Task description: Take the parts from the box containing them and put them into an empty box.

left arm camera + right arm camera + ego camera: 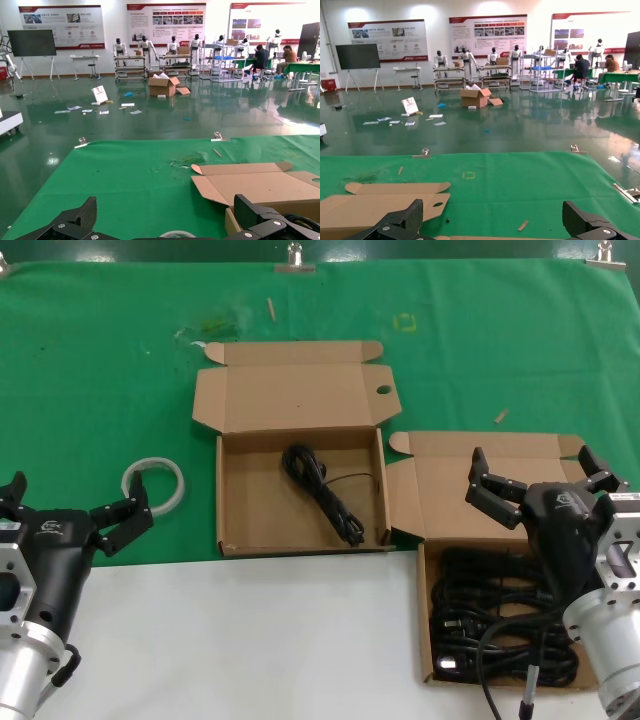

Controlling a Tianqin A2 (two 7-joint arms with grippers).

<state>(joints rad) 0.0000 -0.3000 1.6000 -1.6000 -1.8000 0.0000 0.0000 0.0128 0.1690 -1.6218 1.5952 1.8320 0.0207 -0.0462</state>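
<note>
The right end effector (pixel 533 480), fingers spread apart and empty, hangs over the full box (pixel 500 615) at the desk's right front corner. The cables (pixel 500 625) lie directly beneath it, so this arm is nearer. The other box (pixel 300 490), mid-desk, holds one cable (pixel 322 492). The left end effector (pixel 75 510), also spread, waits by the left edge.

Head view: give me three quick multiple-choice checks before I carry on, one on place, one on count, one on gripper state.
1. Where is the white ring?
A. in the left box
B. on the green cloth, left of the left box
C. in the right box

2. How many cables lie in the left box?
A. none
B. one
C. five

3. How is the right gripper?
A. open, empty, over the right box
B. shut on a cable
C. out of view

B: the ring lies on the cloth beside that box.
B: one black cable only.
A: fingers spread over the right box, holding nothing.
</note>
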